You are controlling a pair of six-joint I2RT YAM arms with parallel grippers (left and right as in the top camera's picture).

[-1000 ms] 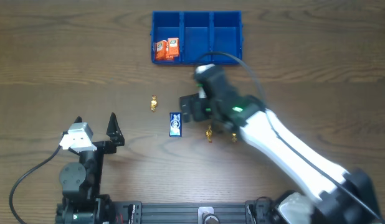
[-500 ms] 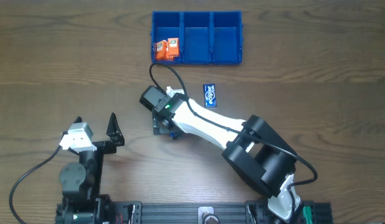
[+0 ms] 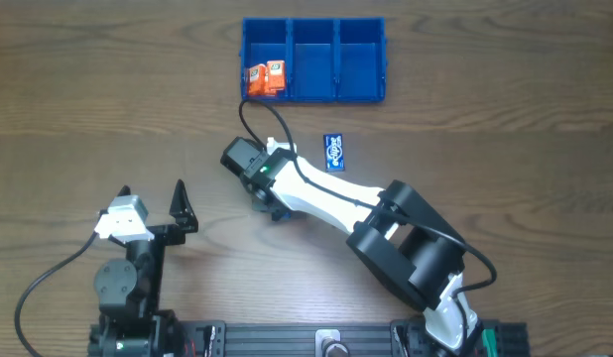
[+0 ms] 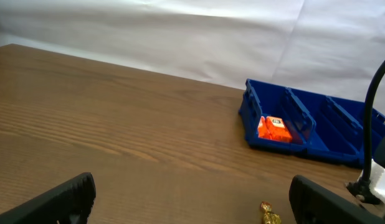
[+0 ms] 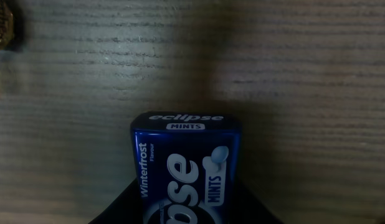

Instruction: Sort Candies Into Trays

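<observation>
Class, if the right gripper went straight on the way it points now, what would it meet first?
The table top, straight ahead of the right gripper and close to it. The blue mint tin is already between its fingers; nothing else lies between.

— Tray first?
— Blue plastic tray [image 3: 361, 97], three compartments side by side, set at the far middle of the wooden table.
— Holding what?
— Two orange candy packets [image 3: 265, 79], pressed together in the left compartment, against its near wall.
— And loose on the wood?
— Blue rectangular mint tin [image 3: 333, 153], flat, label up, just in front of the tray but not touching it. Second blue mint tin [image 5: 185, 168], also flat and label up, farther from the tray and more to the left. Small gold-wrapped candy [image 4: 269, 213] near that second tin, well apart from the tray.
</observation>
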